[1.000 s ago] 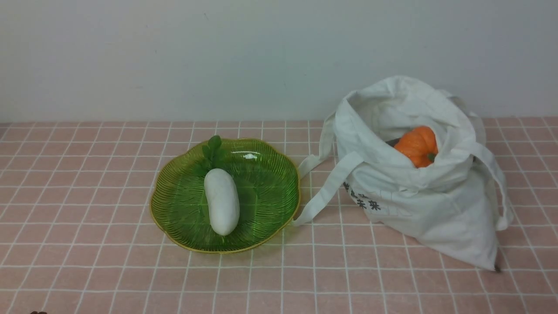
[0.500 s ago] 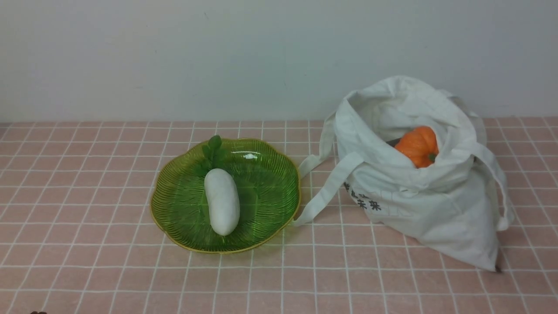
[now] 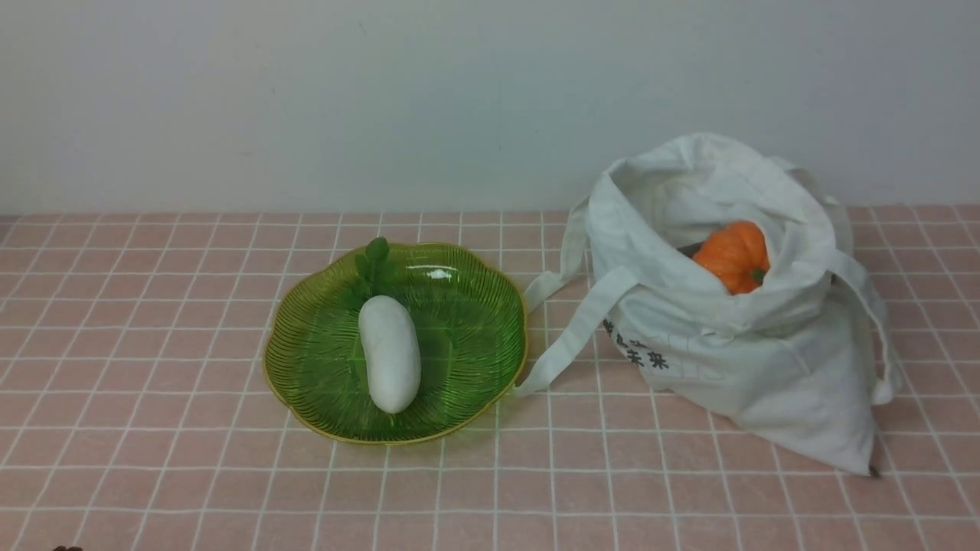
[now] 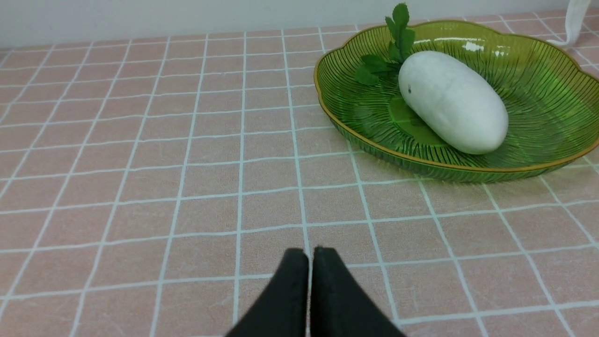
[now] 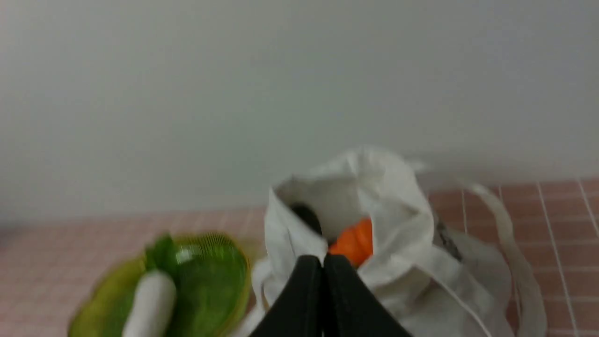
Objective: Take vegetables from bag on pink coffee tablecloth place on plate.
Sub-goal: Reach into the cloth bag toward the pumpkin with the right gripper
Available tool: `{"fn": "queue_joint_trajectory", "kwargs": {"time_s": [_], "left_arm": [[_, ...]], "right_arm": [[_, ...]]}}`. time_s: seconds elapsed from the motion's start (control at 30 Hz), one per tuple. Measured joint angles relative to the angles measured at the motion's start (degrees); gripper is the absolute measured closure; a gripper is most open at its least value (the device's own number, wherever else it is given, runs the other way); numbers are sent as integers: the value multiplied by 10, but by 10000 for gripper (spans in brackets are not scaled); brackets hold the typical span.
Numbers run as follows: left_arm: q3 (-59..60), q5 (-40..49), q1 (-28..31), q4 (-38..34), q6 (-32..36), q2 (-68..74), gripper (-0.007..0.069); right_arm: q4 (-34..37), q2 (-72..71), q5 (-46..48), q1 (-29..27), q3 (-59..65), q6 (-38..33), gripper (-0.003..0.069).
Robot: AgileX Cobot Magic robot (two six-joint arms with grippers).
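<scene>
In the plate (image 3: pixel 478 348) a white toy radish (image 3: pixel 390 353) is laid on its side, green leaves (image 3: pixel 374 264) at its far end. Plate is set on the pink coffee tablecloth (image 3: pixel 153 428), left of the bag (image 3: pixel 766 367); one strap (image 3: pixel 570 337) is draped down just beside the plate rim. Bag is slumped with mouth gaping, black characters (image 3: pixel 639 352) printed on its side; an orange pumpkin (image 3: pixel 733 256) is seen inside the mouth, partly hidden by cloth. On the left gripper (image 4: pixel 310 256) the jaws are pressed together, nothing held, over bare tablecloth near the plate. On the right gripper (image 5: pixel 323 262) the jaws are likewise closed up and empty, pointed at the bag mouth; that view is blurred
</scene>
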Motion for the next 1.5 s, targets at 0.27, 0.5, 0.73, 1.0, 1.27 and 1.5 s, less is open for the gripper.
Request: {"fn": "queue_joint_trajectory", "kwargs": {"time_s": [0.27,0.5,0.73,1.0,1.27,1.5], "left_arm": [[0,0,0,0,0,0,630],[0,0,0,0,0,0,630],[0,0,0,0,0,0,630],[0,0,0,0,0,0,630],[0,0,0,0,0,0,630],[0,0,0,0,0,0,630]], "right_arm": [[-2,280,185,64,-227,-78,673],[-8,478,303,85,-408,-79,673],[-55,657,321,85,-554,-18,663],[-51,707,322,69,-546,0,550],[-35,701,320,41,-503,22,258],[-53,704,320,41,-492,36,78]]}}
